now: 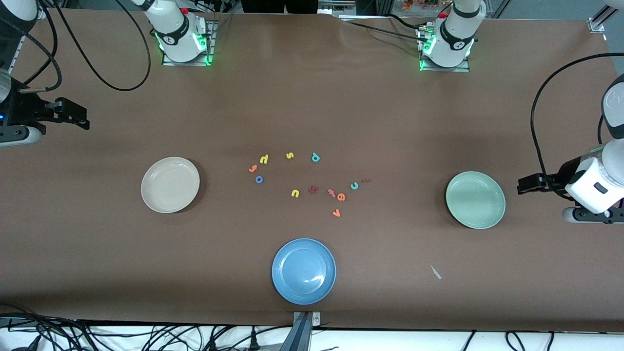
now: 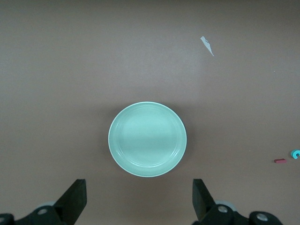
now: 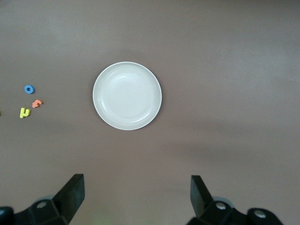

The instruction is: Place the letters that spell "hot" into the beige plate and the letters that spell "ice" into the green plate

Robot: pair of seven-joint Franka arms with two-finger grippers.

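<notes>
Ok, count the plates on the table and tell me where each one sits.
3. The beige plate lies toward the right arm's end, the green plate toward the left arm's end, and the blue plate between them, nearest the front camera. None looks hidden.

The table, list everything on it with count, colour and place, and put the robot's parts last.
Beige plate: one, cream, toward the right arm's end of the table.
Green plate: one, mint, toward the left arm's end.
Blue plate: one, nearest the front camera.
Foam letters: twelve, at mid-table between the beige and green plates; three yellow, four orange, two teal, one blue, two dark red.
White scrap: one, nearer the camera than the green plate.
Left gripper: open, above the table beside the green plate.
Right gripper: open, above the table beside the beige plate.
</notes>
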